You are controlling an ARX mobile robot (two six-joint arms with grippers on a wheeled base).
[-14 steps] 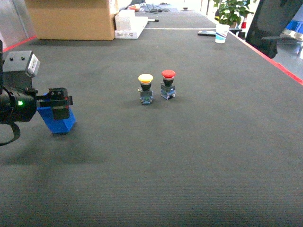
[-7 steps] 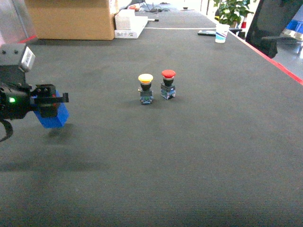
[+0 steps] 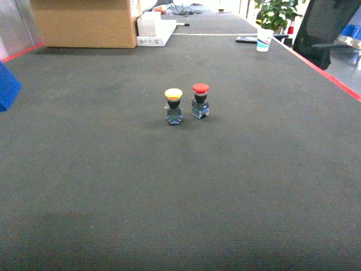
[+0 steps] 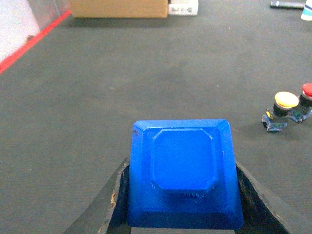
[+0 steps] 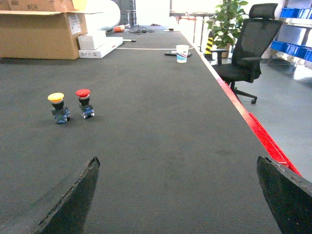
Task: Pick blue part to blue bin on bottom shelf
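The blue part (image 4: pixel 183 161) fills the lower middle of the left wrist view. My left gripper (image 4: pixel 183 169) is shut on it, with one dark finger pressed against each side, and it hangs above the black table. In the head view only a corner of the blue part (image 3: pixel 7 87) shows at the far left edge; the left gripper itself is out of that frame. My right gripper (image 5: pixel 178 163) stands open low over the table with nothing between its fingers. Blue bins on shelves are in view at the top right of the right wrist view.
A yellow-capped push-button (image 3: pixel 174 105) and a red-capped push-button (image 3: pixel 200 100) stand side by side mid-table. A cardboard box (image 3: pixel 84 22) and a paper cup (image 3: pixel 263 39) sit at the back. The table's red edge (image 3: pixel 333 76) runs along the right, with an office chair (image 5: pixel 243 44) beyond.
The left gripper has carried the blue part up and to the left, out of the head view; only the part's corner still shows. The push-buttons have not moved.
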